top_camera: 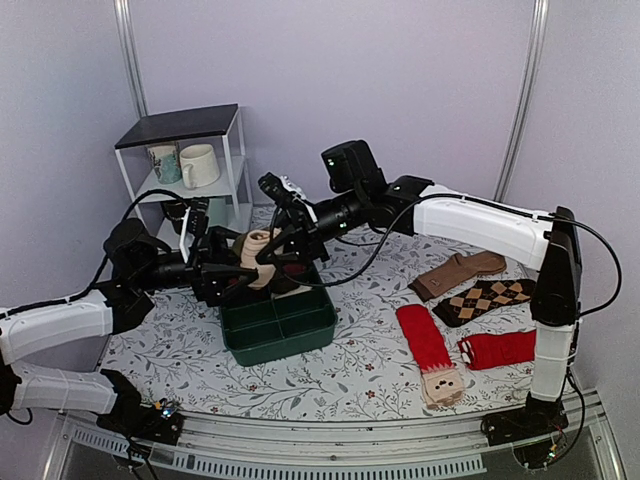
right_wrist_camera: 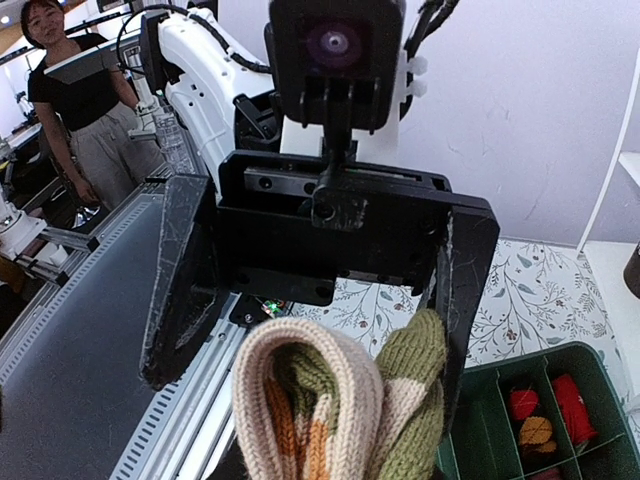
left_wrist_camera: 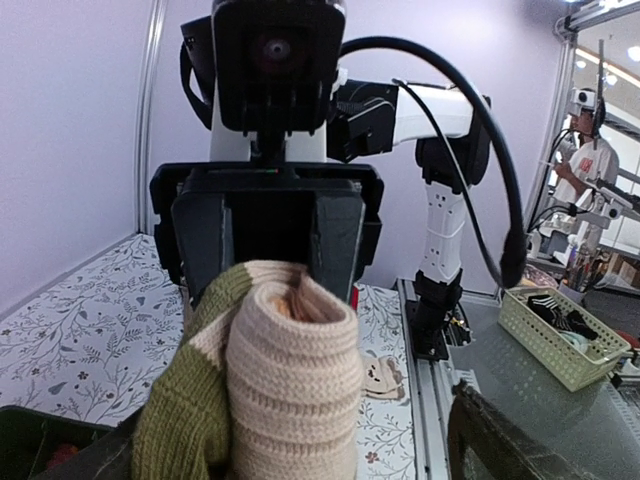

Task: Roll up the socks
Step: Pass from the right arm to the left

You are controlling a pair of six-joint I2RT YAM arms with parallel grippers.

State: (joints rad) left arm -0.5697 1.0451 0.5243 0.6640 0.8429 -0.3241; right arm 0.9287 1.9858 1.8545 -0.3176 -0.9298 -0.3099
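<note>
The socks (top_camera: pixel 258 255) are a tan-beige knitted roll with green and orange bands, held in the air above the green bin between both arms. My right gripper (top_camera: pixel 282 246) comes in from the right and is shut on the socks (left_wrist_camera: pixel 290 380); its fingers (left_wrist_camera: pixel 203 240) sit close together behind the roll. My left gripper (top_camera: pixel 236 266) faces it from the left. Its fingers (right_wrist_camera: pixel 182 290) stand wide apart on either side of the socks (right_wrist_camera: pixel 330 410), with a gap on one side and the other finger against the green fold.
A green divided bin (top_camera: pixel 300 338) sits under the grippers, with small items in its compartments. Red socks (top_camera: pixel 425 340) and brown argyle socks (top_camera: pixel 485 298) lie on the right. A white shelf (top_camera: pixel 232 150) with mugs stands at the back left.
</note>
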